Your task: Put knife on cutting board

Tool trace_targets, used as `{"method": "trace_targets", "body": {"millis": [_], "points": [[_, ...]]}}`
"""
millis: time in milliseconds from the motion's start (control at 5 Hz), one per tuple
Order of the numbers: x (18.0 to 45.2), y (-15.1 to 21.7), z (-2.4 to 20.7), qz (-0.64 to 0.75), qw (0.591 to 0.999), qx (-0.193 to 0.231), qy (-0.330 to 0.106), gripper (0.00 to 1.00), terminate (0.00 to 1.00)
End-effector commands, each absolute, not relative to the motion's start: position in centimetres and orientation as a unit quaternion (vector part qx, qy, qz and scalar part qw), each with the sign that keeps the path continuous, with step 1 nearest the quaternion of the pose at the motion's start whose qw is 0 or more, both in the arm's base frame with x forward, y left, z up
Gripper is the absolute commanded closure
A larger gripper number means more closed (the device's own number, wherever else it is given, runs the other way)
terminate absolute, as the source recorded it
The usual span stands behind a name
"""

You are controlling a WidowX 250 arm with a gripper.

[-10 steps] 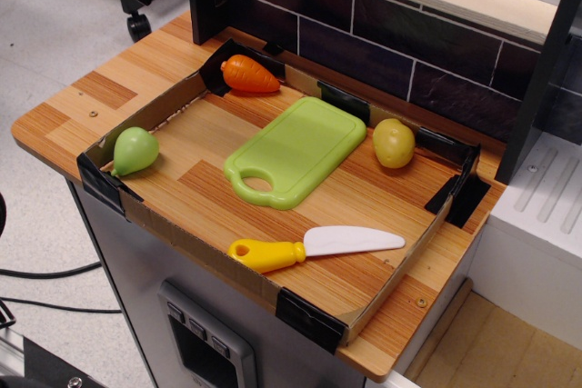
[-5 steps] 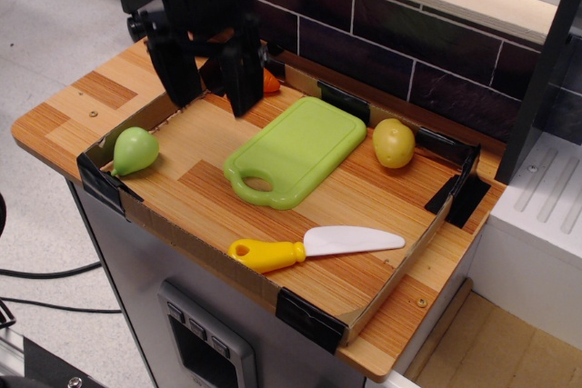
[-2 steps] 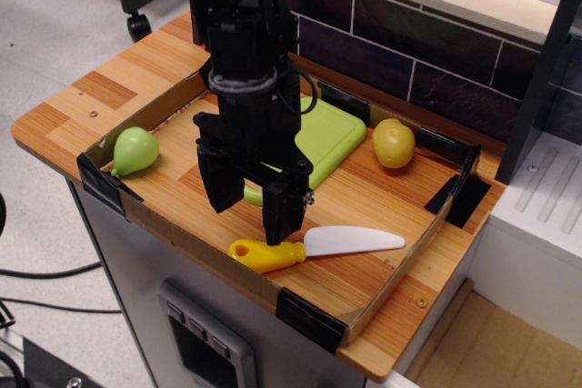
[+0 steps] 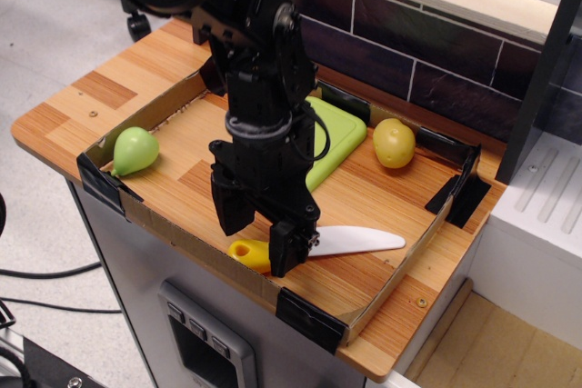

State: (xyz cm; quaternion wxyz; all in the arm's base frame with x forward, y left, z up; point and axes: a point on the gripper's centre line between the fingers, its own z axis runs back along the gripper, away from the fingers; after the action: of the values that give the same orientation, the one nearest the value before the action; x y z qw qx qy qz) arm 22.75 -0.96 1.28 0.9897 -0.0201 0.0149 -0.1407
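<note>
Down comes the gripper (image 4: 257, 233) over the knife (image 4: 341, 242) handle, jaws wide and empty; so near the wall, a finger could snag.

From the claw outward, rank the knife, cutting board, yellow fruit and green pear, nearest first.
1. knife, directly beneath the claw.
2. cutting board, just behind it.
3. and 4. green pear, on the left, and yellow fruit, back right: too close to call.
</note>
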Motion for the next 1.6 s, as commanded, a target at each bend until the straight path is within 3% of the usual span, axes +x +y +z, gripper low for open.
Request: {"method": "trace_targets", "body": {"millis": [0,200,800,1200,1400], "points": [[22.2,-0.7,0.2,-0.151,0.988,-0.012,0.022,1.0,0.0],[22.4,-0.8,0.1,-0.153,0.988,-0.014,0.022,1.0,0.0],[22.3,0.5,5.0,-0.273,0.96,-0.065,-0.008,1.0,0.0],[24.8,5.1,7.0,-0.112,0.984,-0.02,-0.134,1.0,0.0],[26.7,7.0,6.4,-0.066,0.988,-0.004,-0.137,1.0,0.0]]}}
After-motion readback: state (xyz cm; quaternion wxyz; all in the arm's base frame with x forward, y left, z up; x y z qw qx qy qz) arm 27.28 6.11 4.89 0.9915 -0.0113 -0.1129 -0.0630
